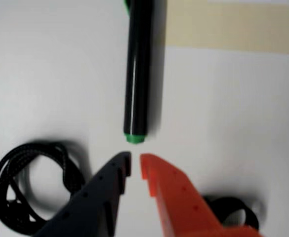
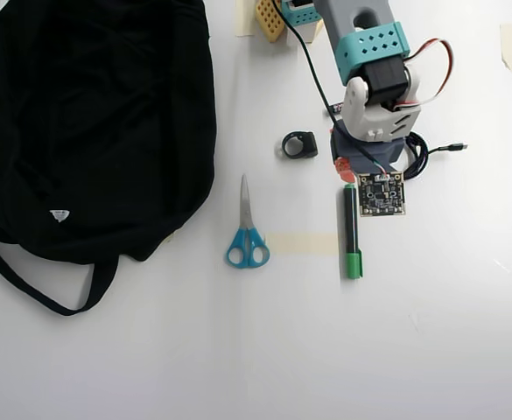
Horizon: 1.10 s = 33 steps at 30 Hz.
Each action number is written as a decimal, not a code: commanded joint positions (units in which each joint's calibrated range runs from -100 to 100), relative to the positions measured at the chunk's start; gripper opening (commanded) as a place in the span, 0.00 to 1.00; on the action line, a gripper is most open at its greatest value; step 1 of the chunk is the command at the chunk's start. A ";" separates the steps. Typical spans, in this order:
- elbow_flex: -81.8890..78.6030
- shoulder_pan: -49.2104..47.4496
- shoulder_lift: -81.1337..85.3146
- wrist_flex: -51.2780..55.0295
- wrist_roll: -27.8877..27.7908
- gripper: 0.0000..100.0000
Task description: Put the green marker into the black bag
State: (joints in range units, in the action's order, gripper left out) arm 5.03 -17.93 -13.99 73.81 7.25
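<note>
Task barely begun. Slim black-barrelled green marker with bright green cap lies flat on the white table, just right of a strip of beige tape in the overhead view, untouched. Gripper, one dark finger and one orange, hovers just short of the marker's small green end tip in the wrist view; fingers nearly together, holding nothing. Large soft black fabric bag sits well apart at upper left of the overhead view, beyond the blue-handled scissors. Left to do: grasp, lift, carry across, drop in.
</note>
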 commanded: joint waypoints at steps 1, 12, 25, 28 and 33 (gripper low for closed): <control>5.48 -0.55 -1.45 -0.25 -0.33 0.02; 14.29 -2.57 -8.83 0.09 -1.27 0.06; 15.90 -3.99 -9.00 2.42 0.72 0.21; 15.81 -3.99 -9.08 2.42 1.29 0.25; 15.99 -3.84 -11.74 2.76 1.29 0.31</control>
State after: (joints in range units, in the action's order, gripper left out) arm 18.63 -21.68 -25.28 76.04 8.33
